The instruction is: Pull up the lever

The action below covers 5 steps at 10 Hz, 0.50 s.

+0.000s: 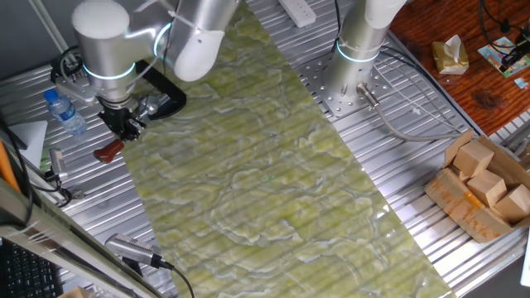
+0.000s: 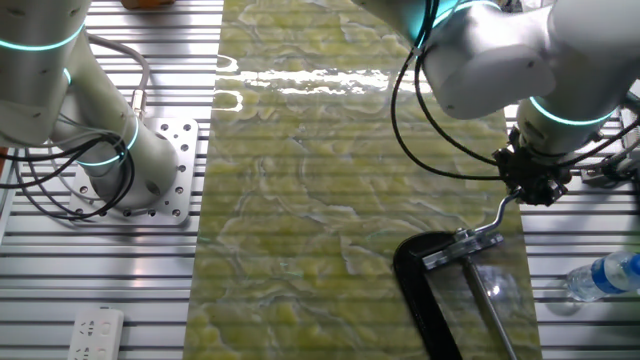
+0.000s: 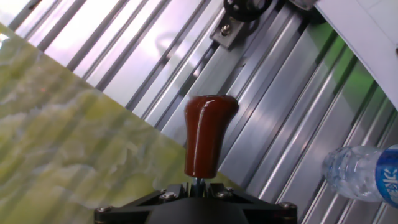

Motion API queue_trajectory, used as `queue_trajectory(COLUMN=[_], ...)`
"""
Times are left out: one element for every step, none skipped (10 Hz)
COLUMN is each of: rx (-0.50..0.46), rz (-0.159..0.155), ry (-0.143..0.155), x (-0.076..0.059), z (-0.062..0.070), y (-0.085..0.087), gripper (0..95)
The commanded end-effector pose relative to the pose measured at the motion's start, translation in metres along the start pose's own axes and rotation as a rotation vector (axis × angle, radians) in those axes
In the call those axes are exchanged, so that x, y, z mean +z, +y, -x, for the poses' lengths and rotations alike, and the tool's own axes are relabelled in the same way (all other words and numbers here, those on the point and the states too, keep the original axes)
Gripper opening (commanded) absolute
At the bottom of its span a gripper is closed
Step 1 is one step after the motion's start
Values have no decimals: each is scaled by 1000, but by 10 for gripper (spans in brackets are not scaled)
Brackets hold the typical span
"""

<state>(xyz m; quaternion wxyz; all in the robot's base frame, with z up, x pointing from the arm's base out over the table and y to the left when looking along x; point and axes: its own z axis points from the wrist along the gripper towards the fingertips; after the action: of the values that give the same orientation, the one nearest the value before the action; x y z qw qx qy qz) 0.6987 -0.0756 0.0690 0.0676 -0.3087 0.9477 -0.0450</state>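
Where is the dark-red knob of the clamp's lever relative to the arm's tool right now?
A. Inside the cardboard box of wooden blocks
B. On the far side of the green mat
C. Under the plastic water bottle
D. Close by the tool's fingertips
D: the hand view shows the dark-red knob rising directly from the black tool, and it lies just beside the tool in one fixed view.

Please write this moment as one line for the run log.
phase: grasping | claw: at the lever stem, closure unclear | knob: beyond the claw | clamp: on green mat

Ribbed metal table [image 1: 248, 273] carries green mat [image 1: 273, 174], bottle [image 1: 65, 112].
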Motion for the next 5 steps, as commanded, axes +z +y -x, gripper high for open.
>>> queue_trajectory(rx=[44, 44, 46, 47, 51], rz=[52, 49, 44, 37, 29], ry=[-6, 3, 7, 16, 29], x=[-3, -6, -7, -7, -7], z=[2, 3, 3, 3, 3], y=[-1, -1, -1, -1, -1], gripper=[0, 0, 0, 0, 0])
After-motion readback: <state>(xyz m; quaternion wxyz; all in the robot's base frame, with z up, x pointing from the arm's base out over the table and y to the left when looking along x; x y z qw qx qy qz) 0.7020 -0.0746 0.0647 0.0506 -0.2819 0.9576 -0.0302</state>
